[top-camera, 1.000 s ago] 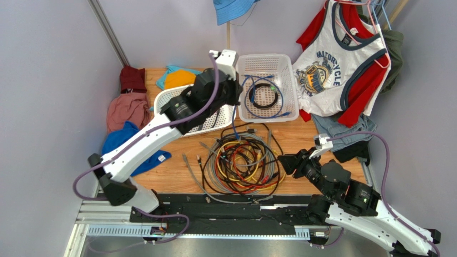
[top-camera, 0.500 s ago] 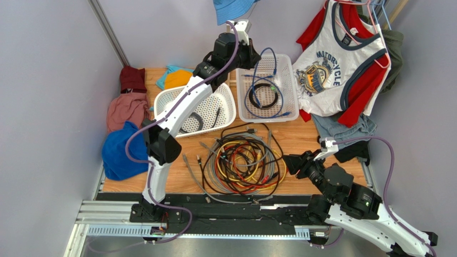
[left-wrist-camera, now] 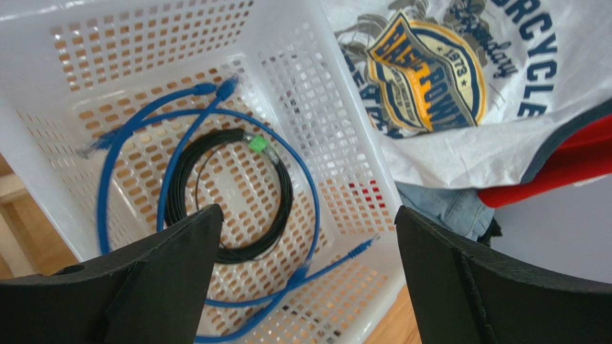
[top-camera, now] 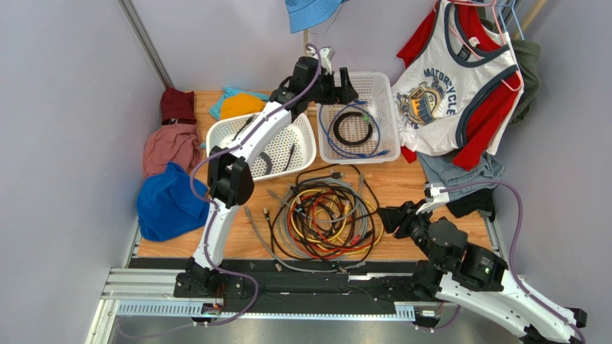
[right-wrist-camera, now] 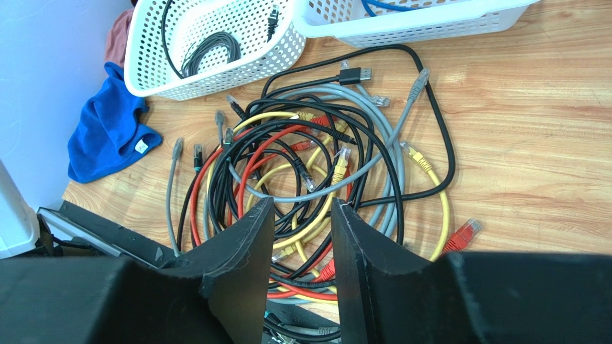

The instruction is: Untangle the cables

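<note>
Many cables (top-camera: 323, 218): tangled heap between both arms.
Left gripper (left-wrist-camera: 305, 215): wide, empty — over white basket (left-wrist-camera: 144, 43) with blue cable (left-wrist-camera: 314, 193).
Right gripper (right-wrist-camera: 302, 208): narrow gap, empty, beside heap.
Grey cable (right-wrist-camera: 419, 77): outer plug free — lift there, draw slowly.

The overhead view takes in the basket (top-camera: 359, 160) and cables (top-camera: 323, 215) that each wrist view closely faces.

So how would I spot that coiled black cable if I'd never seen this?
On the table's far side, find the white basket beside the hanging shirt. Inside, ringed by a blue cable, lies the black coil. Unlike the blue one, it is wound tight and carries a small green tag.
</note>
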